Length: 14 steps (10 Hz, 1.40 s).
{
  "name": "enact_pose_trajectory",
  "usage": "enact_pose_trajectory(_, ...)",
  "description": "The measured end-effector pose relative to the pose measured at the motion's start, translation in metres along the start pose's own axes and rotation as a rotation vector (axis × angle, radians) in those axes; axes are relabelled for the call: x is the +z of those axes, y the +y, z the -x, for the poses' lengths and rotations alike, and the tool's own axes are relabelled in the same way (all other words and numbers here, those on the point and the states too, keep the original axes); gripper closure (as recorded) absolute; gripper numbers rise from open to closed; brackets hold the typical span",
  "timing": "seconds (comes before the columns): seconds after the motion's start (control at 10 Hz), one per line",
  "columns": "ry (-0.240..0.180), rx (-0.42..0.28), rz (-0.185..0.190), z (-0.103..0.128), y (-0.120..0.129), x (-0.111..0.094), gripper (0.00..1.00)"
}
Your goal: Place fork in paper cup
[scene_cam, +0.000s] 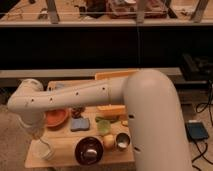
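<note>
Camera view: The arm (75, 97) is reaching across the wooden worktop (65, 134) from the right and bending down at its wrist toward the front left corner. The gripper (39, 139) is hanging directly above the paper cup (44, 149), which is standing at that corner, near the front edge. The jaws are standing closed; whether they are pinching the fork cannot be told, since no fork is visible anywhere and the wrist is hiding the space over the cup. Judging by this alignment, the arm is positioning for a vertical drop into the cup.

Behind the cup an orange bowl (56, 117) is sitting, with a blue sponge (80, 124) to its right. Along the front edge a dark bowl (89, 149) and a shiny metal cup (122, 141) are standing, apart from the paper cup and leaving the descent unobstructed.
</note>
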Motion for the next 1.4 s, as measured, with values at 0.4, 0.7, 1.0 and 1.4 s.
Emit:
enact_pose_trajectory(0.4,-0.015,0.0,-0.018,0.017,-0.017,0.012,1.0)
enact_pose_trajectory(0.7,-0.013,0.009,-0.019,0.02,-0.017,0.017,1.0)
enact_pose_trajectory(1.0,-0.037,0.014,-0.012,0.023,-0.014,0.026,1.0)
enact_pose_trajectory(1.4,-0.065,0.029,-0.015,0.027,-0.008,0.038,0.97)
